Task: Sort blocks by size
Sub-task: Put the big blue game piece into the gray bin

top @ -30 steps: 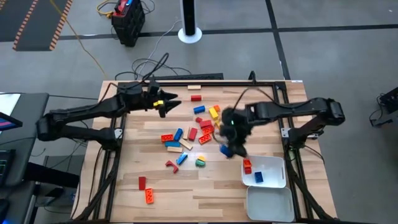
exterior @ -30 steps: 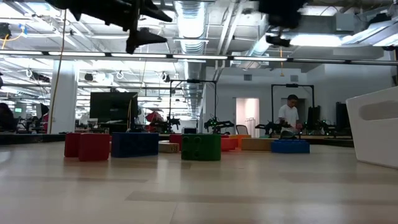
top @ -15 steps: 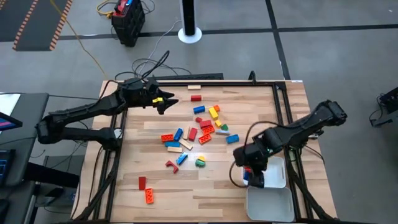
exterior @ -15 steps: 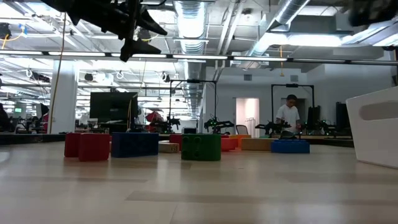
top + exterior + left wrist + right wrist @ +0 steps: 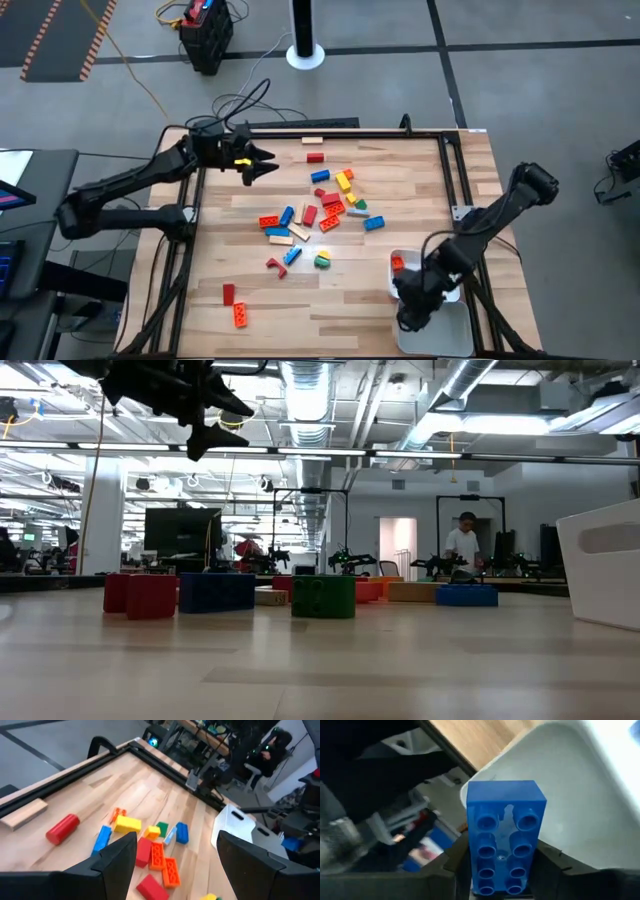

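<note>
The pale wooden desk (image 5: 250,300) stands on grey floor, an open workshop behind it. Blocks (image 5: 320,215) lie scattered mid-desk. The right pincer (image 5: 412,318), at five o'clock over the nearer white tray (image 5: 450,335), grips a long blue eight-stud block (image 5: 504,845). The left pincer (image 5: 268,166) hovers at eleven o'clock, spread wide and empty.

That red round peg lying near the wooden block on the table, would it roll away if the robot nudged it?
Probably yes: the red cylindrical peg lies on its curved side on the smooth wooden table, so a sideways push would likely roll it. It looks rigid and probably light. Its rounded surface might slip between fingers.
</note>
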Available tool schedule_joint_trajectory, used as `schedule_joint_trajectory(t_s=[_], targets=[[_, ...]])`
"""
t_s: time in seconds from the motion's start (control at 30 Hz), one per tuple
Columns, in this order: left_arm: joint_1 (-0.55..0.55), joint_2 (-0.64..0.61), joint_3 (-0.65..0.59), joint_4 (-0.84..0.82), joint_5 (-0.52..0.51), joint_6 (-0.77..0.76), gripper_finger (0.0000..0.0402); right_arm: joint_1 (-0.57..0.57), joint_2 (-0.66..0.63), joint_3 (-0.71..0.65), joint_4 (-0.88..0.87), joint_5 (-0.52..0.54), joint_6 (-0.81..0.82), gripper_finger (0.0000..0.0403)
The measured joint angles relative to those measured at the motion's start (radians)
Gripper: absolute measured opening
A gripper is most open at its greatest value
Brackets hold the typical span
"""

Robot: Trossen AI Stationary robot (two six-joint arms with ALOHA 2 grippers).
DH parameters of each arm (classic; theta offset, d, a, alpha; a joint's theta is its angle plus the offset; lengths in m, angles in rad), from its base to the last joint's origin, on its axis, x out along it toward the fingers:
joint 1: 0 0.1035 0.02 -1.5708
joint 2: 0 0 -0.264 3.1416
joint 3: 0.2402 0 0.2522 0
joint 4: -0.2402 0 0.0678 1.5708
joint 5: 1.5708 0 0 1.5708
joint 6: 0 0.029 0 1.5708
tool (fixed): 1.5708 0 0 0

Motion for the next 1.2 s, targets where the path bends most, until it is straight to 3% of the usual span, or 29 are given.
schedule_joint_trajectory(t_s=[0.13,0.3,0.5,0.6,0.73,0.9,1.03,1.2], targets=[[0.006,-0.024,0.0,-0.046,0.004,0.032,0.0265,0.051,0.0,-0.113,0.113,-0.01,0.187,0.0174],[0.006,-0.044,0.0,-0.064,0.005,0.051,0.0265,0.069,0.001,-0.199,0.151,-0.02,0.312,0.021],[0.006,-0.056,0.0,-0.068,0.008,0.047,0.0265,0.031,0.0,-0.201,0.198,-0.078,0.276,0.0255],[0.006,-0.054,0.0,-0.082,0.008,0.033,0.0265,0.0,-0.003,-0.18,0.187,-0.151,0.232,0.0258],[0.006,-0.054,0.0,-0.105,0.008,0.031,0.0265,-0.056,-0.048,-0.106,0.097,-0.162,0.175,0.0254],[0.006,-0.054,0.0,-0.101,0.003,0.013,0.0265,-0.172,-0.101,0.014,-0.197,-0.117,-0.012,0.0244],[0.006,-0.052,0.0,-0.1,-0.005,-0.009,0.0265,-0.291,-0.098,0.102,-0.433,0.069,-0.314,0.024],[0.006,-0.051,0.0,-0.104,-0.007,-0.056,0.0265,-0.458,-0.075,0.13,-0.471,0.238,-0.704,0.024]])
